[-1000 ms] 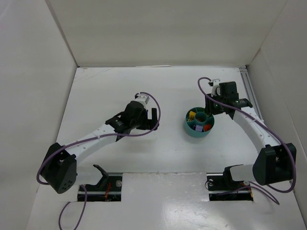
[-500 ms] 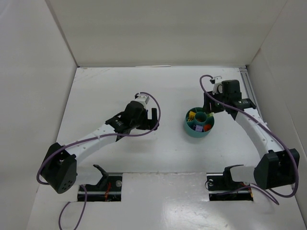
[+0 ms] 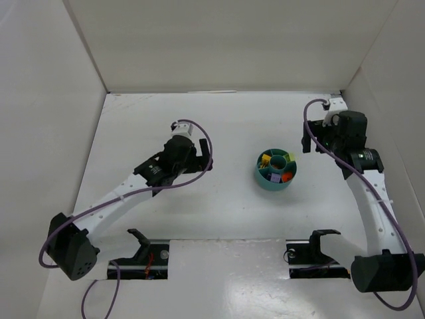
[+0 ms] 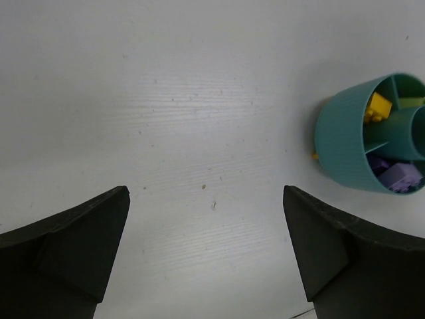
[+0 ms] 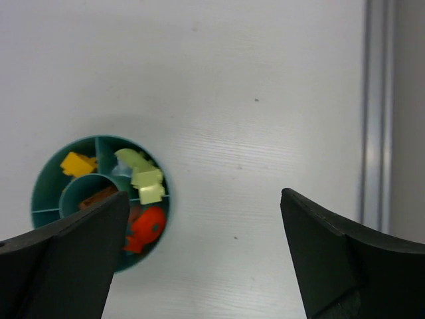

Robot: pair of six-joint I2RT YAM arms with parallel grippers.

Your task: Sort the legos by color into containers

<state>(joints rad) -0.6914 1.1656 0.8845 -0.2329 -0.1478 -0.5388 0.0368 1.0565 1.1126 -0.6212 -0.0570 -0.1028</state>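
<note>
The teal bowl [image 3: 275, 185] stands right of the table's middle, with legos lying in its containers. The right wrist view shows a yellow brick [image 5: 77, 163], lime bricks [image 5: 147, 181], orange pieces [image 5: 146, 227] and a brown one [image 5: 99, 197] in the central cup. The left wrist view shows the bowl [image 4: 345, 139] with a yellow brick [image 4: 377, 106] and purple bricks [image 4: 398, 177]. My left gripper [image 3: 206, 156] [image 4: 206, 199] hangs open and empty, well left of the bowl. My right gripper [image 3: 319, 146] [image 5: 204, 199] is open and empty, to the bowl's right.
A metal rail [image 5: 375, 100] runs along the table's right side by the white wall [image 3: 392, 80]. Two cut-out slots at the near edge hold the black arm bases. White walls close in the left and back.
The right gripper has drawn back from over the bowl toward the right wall and opened wide. The left arm has shifted slightly back and left, still open.
</note>
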